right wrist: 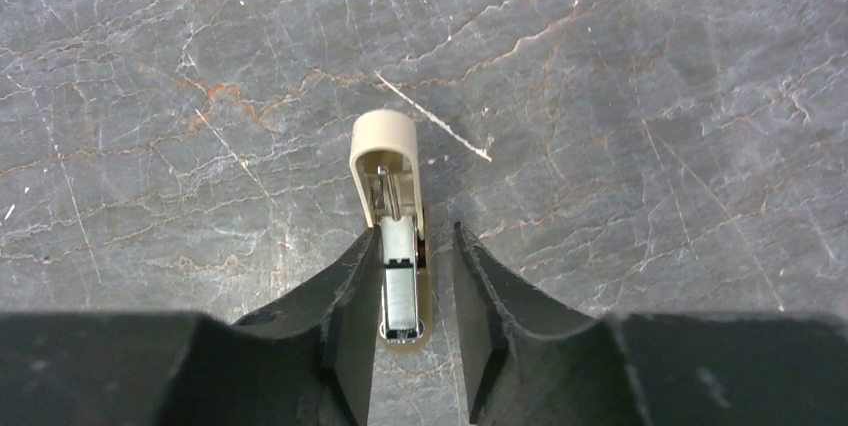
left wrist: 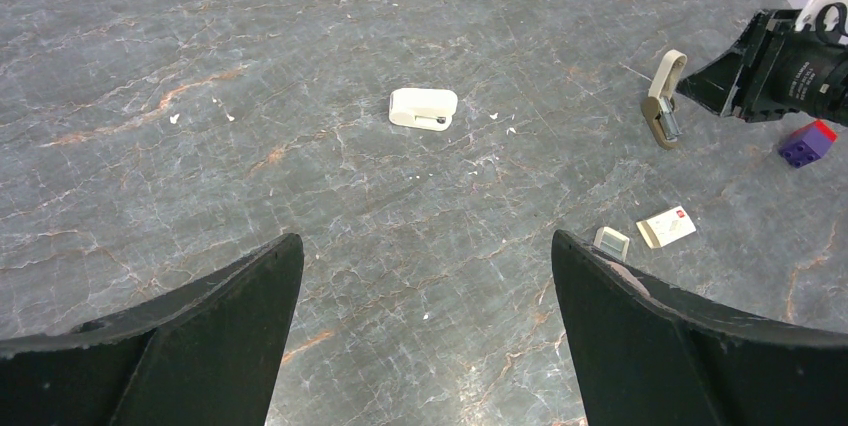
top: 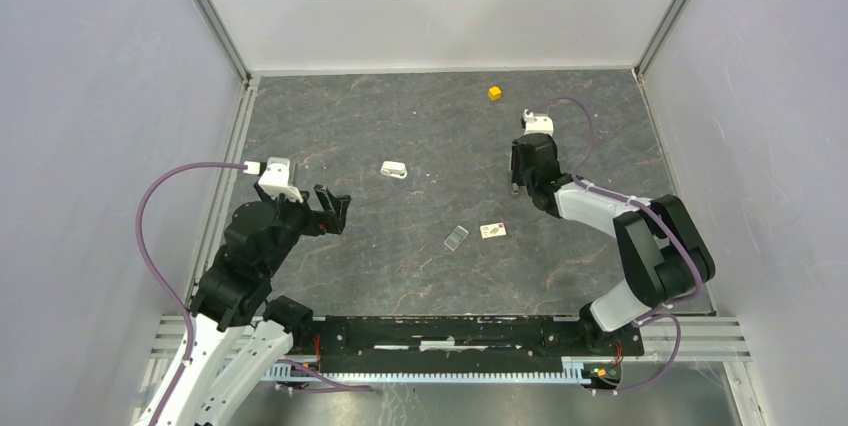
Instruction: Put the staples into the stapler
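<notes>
The stapler [right wrist: 390, 186] is right of the middle of the worktop [top: 400, 276], about halfway between its near and far edges. It is hinged open, so the cream arm points away from the wrist camera and the metal inner channel faces up. It sits between the two fingers of the right gripper [right wrist: 416, 236]. The jaws are partly spread around it: one finger lies against the channel side, and a narrow gap shows between the other finger and the cream shell. From the left wrist view the stapler lies open at the tip of that gripper, with its base flat on the stone surface. The staples [top: 456, 237] lie flat on the worktop, nearer than the stapler and to its left, apart from it. A pale card [top: 492, 231] lies just to their right. A small white plastic piece [top: 393, 169] lies left of the stapler, near the centre. Farther back sits a yellow cube [top: 494, 93]. A purple and red block [left wrist: 806, 143] sits close beside the right arm's wrist. The left gripper [left wrist: 425, 238] hangs over the left side of the worktop, its jaws spread wide and pointing toward the white piece, well apart from it.
</notes>
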Robot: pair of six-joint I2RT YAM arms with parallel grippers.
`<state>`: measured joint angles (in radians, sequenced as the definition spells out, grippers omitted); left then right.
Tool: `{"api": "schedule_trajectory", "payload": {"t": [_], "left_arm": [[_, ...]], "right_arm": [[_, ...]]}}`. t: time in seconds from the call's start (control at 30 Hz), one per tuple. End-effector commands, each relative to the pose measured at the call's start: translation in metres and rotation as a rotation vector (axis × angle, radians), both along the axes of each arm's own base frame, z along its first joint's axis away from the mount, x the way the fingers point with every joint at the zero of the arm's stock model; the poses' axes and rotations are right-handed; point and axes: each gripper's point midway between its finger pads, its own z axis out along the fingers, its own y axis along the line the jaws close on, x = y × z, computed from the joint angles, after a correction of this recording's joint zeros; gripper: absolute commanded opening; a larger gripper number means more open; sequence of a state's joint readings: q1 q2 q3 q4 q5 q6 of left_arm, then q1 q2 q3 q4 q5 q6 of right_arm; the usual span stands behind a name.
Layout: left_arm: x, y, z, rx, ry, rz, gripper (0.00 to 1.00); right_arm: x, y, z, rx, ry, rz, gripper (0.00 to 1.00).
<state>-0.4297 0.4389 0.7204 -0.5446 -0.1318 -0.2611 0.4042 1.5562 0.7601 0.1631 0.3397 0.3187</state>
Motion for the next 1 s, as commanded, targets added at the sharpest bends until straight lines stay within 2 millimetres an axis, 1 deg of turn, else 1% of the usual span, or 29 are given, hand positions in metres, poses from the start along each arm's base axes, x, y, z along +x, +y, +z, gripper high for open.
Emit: {"api": "schedule_trajectory", "payload": {"t": [0.0, 0.07, 0.17, 0.23, 0.3, 0.33, 0.4, 0.43, 0.5, 0.63, 0.83, 0.97], "left_arm": [[0.004, 0.001, 0.007, 0.03, -0.036, -0.005, 1.0], [0.004, 0.001, 0.007, 0.031, -0.034, -0.005, 1.0], [0.005, 0.0, 0.005, 0.033, -0.029, -0.006, 1.0], [0.005, 0.0, 0.004, 0.036, -0.024, -0.004, 1.0], [0.006, 0.001, 0.003, 0.039, -0.017, 0.001, 1.0], [0.006, 0.001, 0.002, 0.042, -0.013, 0.004, 1.0], [0.007, 0.002, 0.002, 0.042, -0.011, 0.009, 1.0], [0.007, 0.003, 0.001, 0.044, -0.009, 0.012, 1.0], [0.008, 0.002, 0.0, 0.046, -0.005, 0.013, 1.0], [0.009, 0.003, -0.001, 0.049, 0.004, 0.02, 1.0], [0.01, 0.004, -0.005, 0.053, 0.024, 0.027, 1.0], [0.009, -0.005, -0.009, 0.029, 0.053, -0.007, 1.0]], "right_arm": [[0.018, 0.006, 0.01, -0.005, -0.027, 0.041, 0.41], [0.023, 0.01, 0.011, -0.013, -0.026, 0.078, 0.44], [0.03, 0.014, 0.013, -0.032, -0.019, 0.12, 0.52], [0.031, 0.013, 0.009, -0.048, 0.006, 0.122, 0.53], [0.027, 0.011, 0.003, -0.057, 0.036, 0.119, 0.53], [0.022, 0.01, -0.002, -0.057, 0.049, 0.119, 0.53], [0.014, 0.009, -0.009, -0.048, 0.058, 0.122, 0.48], [0.01, 0.008, -0.012, -0.044, 0.063, 0.124, 0.45], [0.004, 0.007, -0.016, -0.045, 0.075, 0.127, 0.43], [-0.003, 0.006, -0.025, -0.047, 0.106, 0.135, 0.43], [-0.007, 0.003, -0.033, -0.059, 0.12, 0.135, 0.42], [-0.009, 0.001, -0.037, -0.07, 0.124, 0.135, 0.41]]}}
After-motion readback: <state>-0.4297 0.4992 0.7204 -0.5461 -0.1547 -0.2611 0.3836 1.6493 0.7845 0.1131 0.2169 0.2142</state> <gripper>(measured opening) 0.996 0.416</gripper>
